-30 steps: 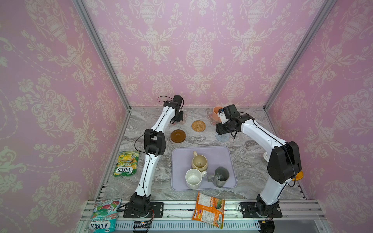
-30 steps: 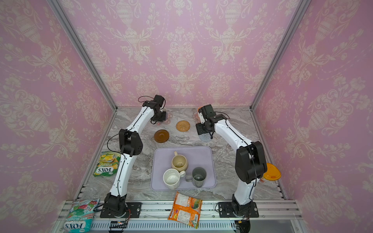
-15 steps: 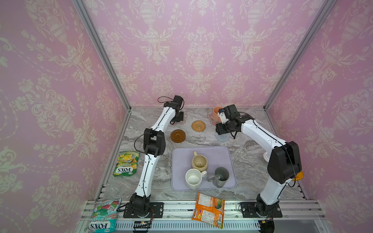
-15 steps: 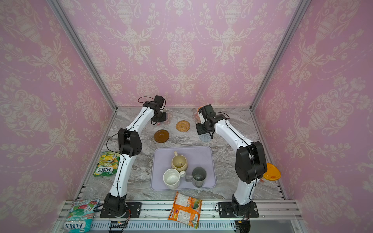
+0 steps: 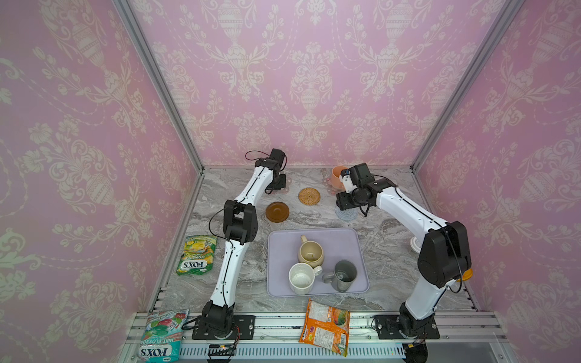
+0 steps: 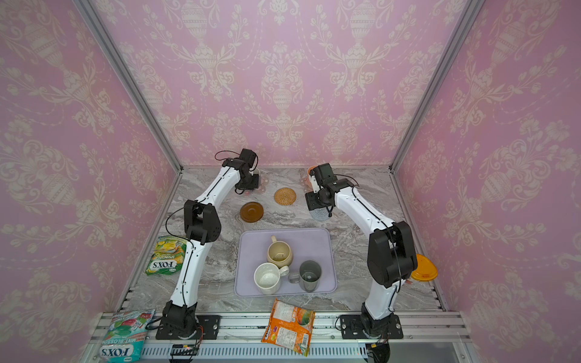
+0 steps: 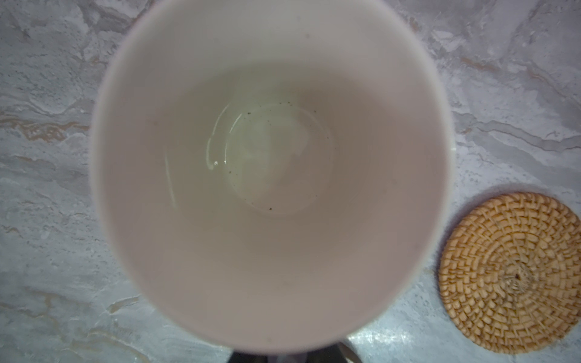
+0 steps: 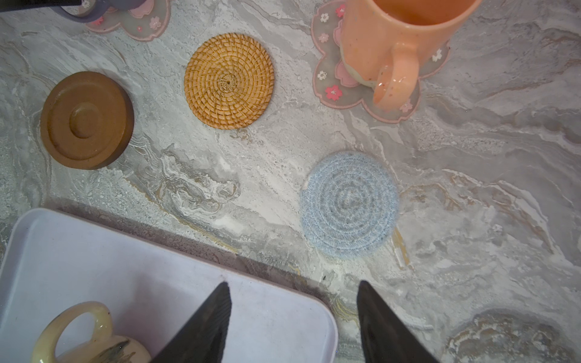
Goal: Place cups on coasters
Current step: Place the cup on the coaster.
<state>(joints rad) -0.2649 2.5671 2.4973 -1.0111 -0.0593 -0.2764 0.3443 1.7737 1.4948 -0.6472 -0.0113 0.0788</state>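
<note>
My left gripper [image 5: 278, 184] is at the back left, shut on the lavender mug [image 7: 270, 176]. The mug's white inside fills the left wrist view. Its handle [image 8: 78, 15] is over a pink flower coaster [image 8: 135, 19]; contact is hidden. The peach mug [image 8: 393, 41] stands on the other pink flower coaster [image 8: 333, 85]. My right gripper [image 8: 293, 287] is open and empty, above the tray's corner near the grey-blue coaster [image 8: 349, 204]. The rattan coaster [image 5: 309, 196] and brown wooden coaster [image 5: 277, 211] are bare. The beige [image 5: 310, 252], speckled white [image 5: 301, 278] and dark grey [image 5: 344, 275] mugs sit on the lavender tray [image 5: 345, 239].
A green snack pack [image 5: 196, 259] lies by the left wall. A mint pack [image 5: 162, 334] and an orange pack [image 5: 325, 327] lie on the front rail. An orange lid [image 6: 423, 272] and a small white lid [image 5: 415, 245] sit behind the right arm.
</note>
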